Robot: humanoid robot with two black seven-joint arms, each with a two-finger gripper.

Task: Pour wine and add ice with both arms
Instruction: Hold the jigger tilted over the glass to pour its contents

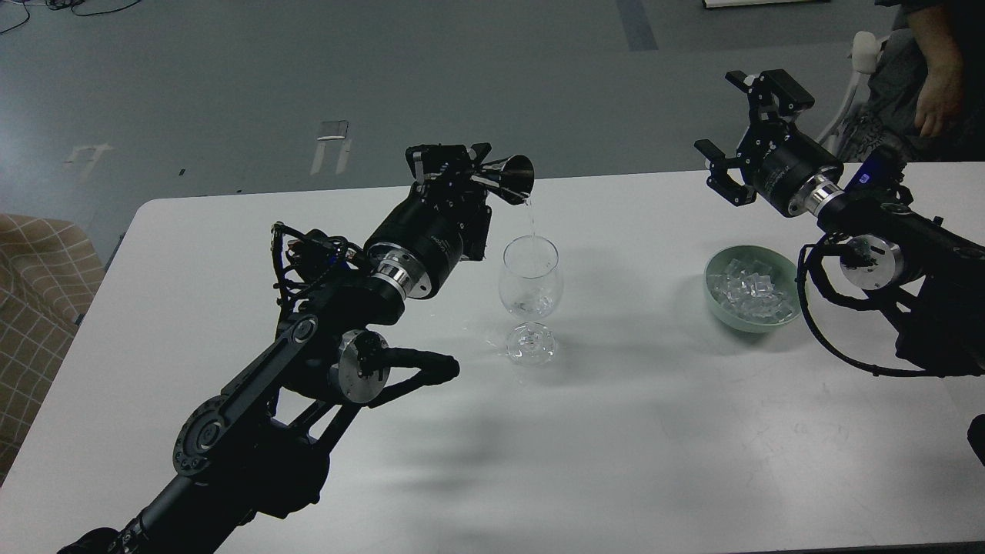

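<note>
My left gripper (462, 165) is shut on a small metal jigger (508, 179), tipped on its side above and left of a clear wine glass (529, 277). A thin stream of wine (531, 219) falls from the jigger's lip into the glass, which stands upright on the white table (616, 431); a shallow pool lies in its bowl. A pale green bowl (719, 304) holds many clear ice cubes (750, 292) to the right. My right gripper (742, 127) is open and empty, held above and beyond that bowl.
A small wet patch (489, 338) lies on the table beside the glass's foot. A person's hand (939, 108) and a chair are past the table's far right edge. A checked seat (38, 285) stands at the left.
</note>
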